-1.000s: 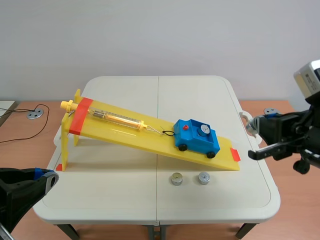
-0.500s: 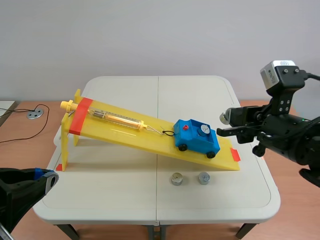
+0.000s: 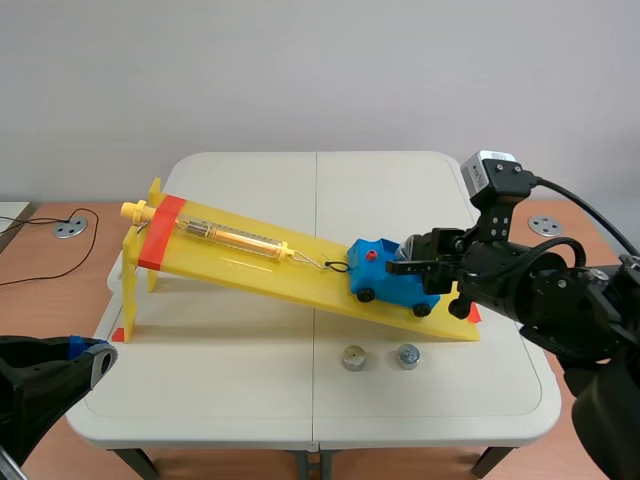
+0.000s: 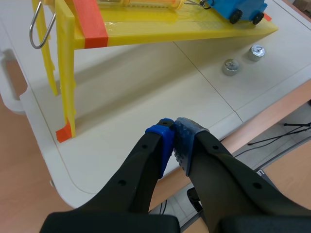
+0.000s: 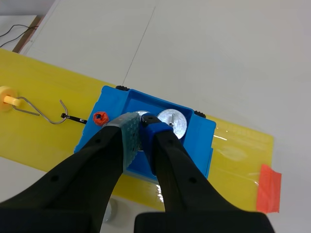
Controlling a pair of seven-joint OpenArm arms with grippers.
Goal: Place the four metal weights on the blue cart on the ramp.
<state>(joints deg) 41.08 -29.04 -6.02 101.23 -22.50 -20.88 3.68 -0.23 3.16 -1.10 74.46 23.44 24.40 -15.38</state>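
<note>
Blue cart [image 3: 392,280] lengthwise along ramp [image 3: 260,268], right fingers [image 5: 109,155] perhaps pinching weight [image 5: 142,115]

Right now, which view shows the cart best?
The right wrist view: it looks down into the cart, showing one weight inside and the right gripper holding another beside it. The scene view shows its side, partly behind that gripper. The left wrist view catches just its wheels and lower body.

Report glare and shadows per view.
Scene view: the yellow ramp casts a soft shadow on the table. Left wrist view: that shadow lies under the ramp. Right wrist view: glare streaks the ramp; a metal weight in the blue cart gleams.
</note>
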